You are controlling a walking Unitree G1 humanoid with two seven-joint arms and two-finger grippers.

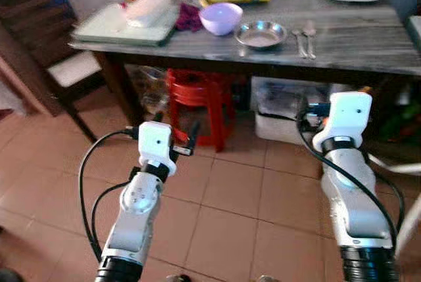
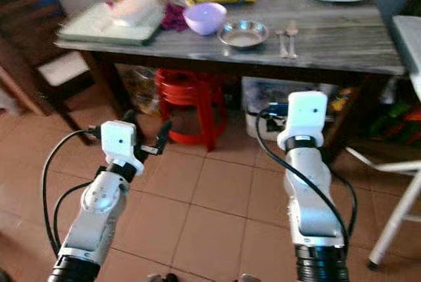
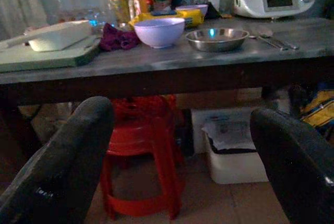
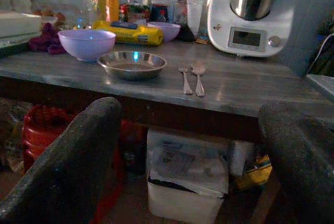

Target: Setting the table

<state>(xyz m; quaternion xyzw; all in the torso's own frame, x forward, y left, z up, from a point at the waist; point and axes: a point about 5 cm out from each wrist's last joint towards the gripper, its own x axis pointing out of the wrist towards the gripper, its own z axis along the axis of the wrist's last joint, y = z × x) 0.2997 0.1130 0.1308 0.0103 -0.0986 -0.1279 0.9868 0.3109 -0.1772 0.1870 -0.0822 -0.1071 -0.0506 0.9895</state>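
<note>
While both grippers, left [image 3: 177,145] and right [image 4: 193,156], hang spread and empty, the shiny steel dish [image 4: 132,63] sits beside a fork [image 4: 184,79] and spoon [image 4: 198,77]; the right wrist view resolves them.

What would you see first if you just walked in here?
Probably the two silver arms reaching toward the table, the left end effector and the right end effector both open and empty, short of its edge. On the tabletop, a lilac bowl sits beside a shiny steel dish, with a fork and spoon to their right. A bright red stool stands underneath.
</note>
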